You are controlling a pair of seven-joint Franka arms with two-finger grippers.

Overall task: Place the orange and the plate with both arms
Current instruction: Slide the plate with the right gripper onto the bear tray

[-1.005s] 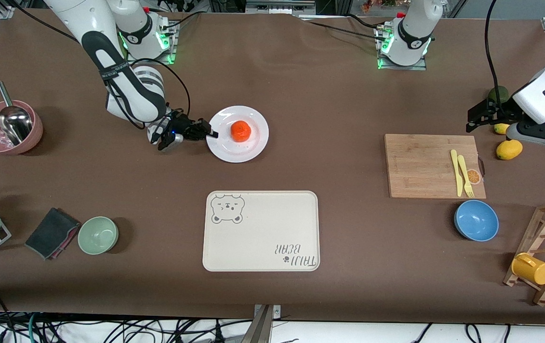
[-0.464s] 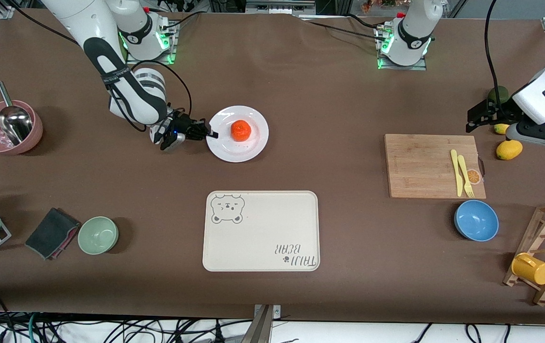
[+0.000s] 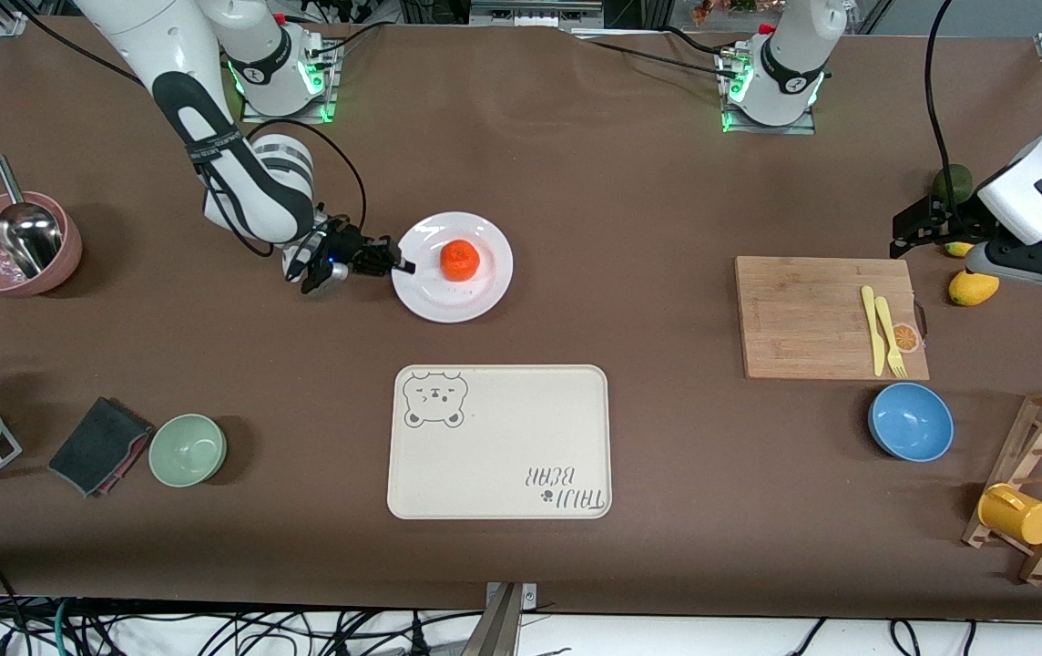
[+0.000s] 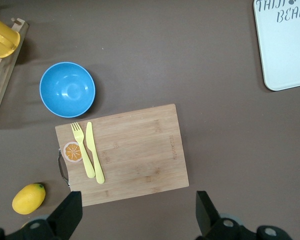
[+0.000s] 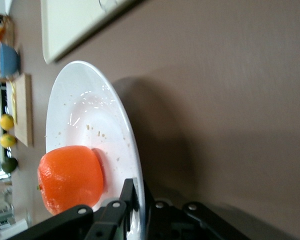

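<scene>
Plate (image 3: 453,284), white, sits between the right arm's base and the tray (image 3: 499,442), with the orange (image 3: 460,259) resting at its middle. The right gripper (image 3: 398,265) is clamped on the plate's rim at the edge toward the right arm's end of the table; in the right wrist view the thin rim (image 5: 132,170) runs between the closed fingers. The left gripper (image 4: 137,217) hangs with fingers spread wide, empty, over the table by the cutting board (image 3: 831,316), near a lemon (image 3: 974,288).
</scene>
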